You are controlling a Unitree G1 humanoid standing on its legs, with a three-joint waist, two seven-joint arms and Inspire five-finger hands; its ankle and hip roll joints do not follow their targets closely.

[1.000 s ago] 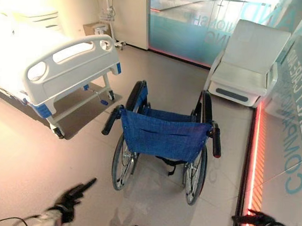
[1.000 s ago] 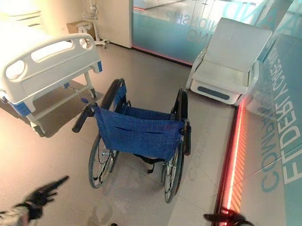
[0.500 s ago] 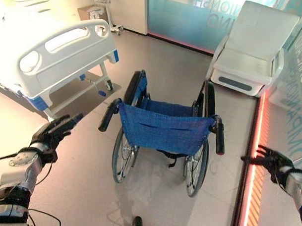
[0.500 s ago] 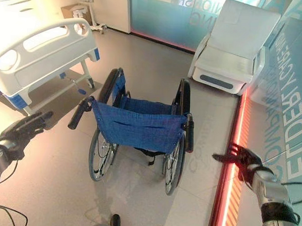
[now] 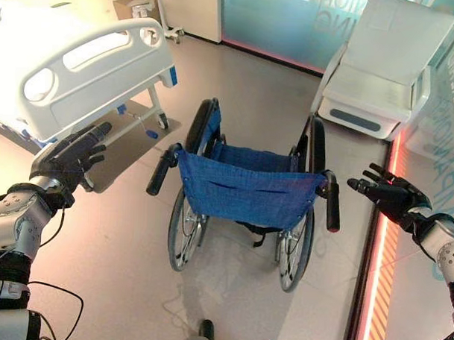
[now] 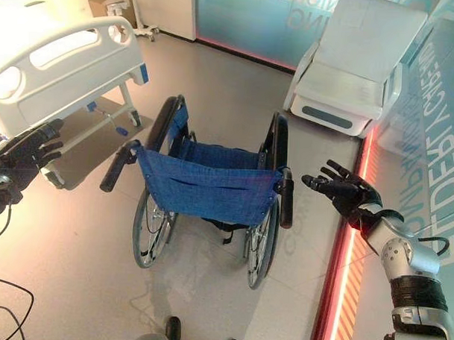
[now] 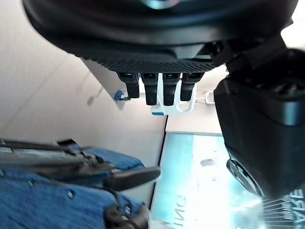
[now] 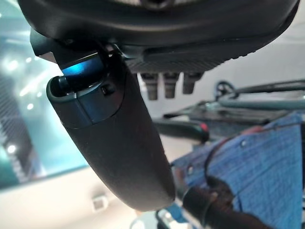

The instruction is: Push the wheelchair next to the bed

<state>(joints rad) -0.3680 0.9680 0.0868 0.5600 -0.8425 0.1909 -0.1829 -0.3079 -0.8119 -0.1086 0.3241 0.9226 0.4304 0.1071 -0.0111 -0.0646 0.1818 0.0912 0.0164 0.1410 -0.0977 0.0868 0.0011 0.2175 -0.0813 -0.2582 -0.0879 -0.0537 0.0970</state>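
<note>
The bed (image 5: 81, 75), white with a moulded footboard and blue corner caps, fills the upper left of the head views, its castered legs standing on the pale floor (image 5: 119, 263). At the upper right a white reclining chair (image 5: 379, 78) sits against a frosted glass wall (image 5: 277, 22), and a glowing red strip (image 5: 372, 287) runs down the right edge of the floor beside it. The wheelchair (image 5: 245, 193) stands in the middle of the frame, well apart from the bed and to its right, its blue fabric backrest facing the camera, with large spoked wheels below and black armrests reaching toward the top of the frame. Its left push handle (image 5: 160, 175) angles down toward the left, and its right push handle (image 5: 331, 207) hangs at the backrest's right corner. The left hand (image 5: 67, 161) is raised at middle left, in front of the bed's footboard and clear of the left handle, fingers straight and released, grasping nothing. The right hand (image 5: 386, 194) is raised at middle right, near the right push handle but not touching it, fingers spread loosely with the palm facing inward, also holding nothing. In the upper left corner, past the bed, a small cardboard box (image 5: 132, 4) rests by the wall.
</note>
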